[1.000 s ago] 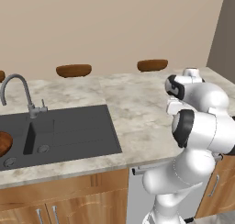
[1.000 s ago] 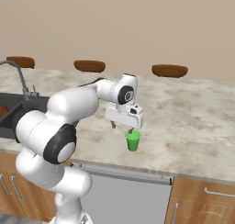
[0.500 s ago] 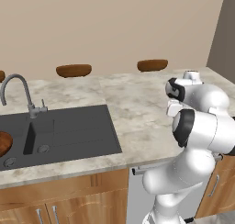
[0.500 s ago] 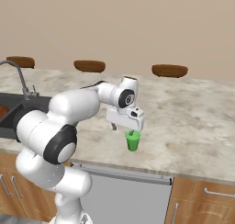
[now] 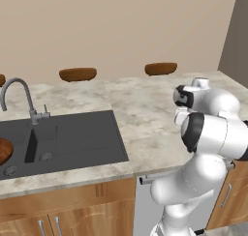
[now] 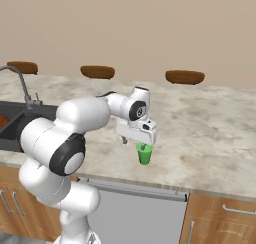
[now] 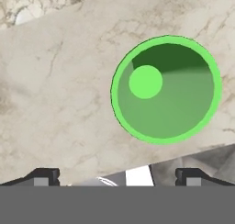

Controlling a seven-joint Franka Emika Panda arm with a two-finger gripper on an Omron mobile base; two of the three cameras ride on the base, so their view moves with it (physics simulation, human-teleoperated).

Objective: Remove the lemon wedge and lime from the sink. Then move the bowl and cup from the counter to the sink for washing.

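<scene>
Spread wide and gripping nothing, the gripper [image 6: 141, 144] hangs just above the cup [image 6: 145, 154], which stands upright on the marble counter [image 6: 210, 133] near its front edge. From the hand camera, the left fingertip [image 7: 43, 176] is off the cup [image 7: 166, 89]; the right one is too.

The bowl [image 5: 4, 150] is cut off by the left base view's left edge, only a brown sliver showing in the sink [image 5: 72, 138]. The hand hides only a little of the rim of the cup [image 6: 145, 154] in the right base view.
</scene>
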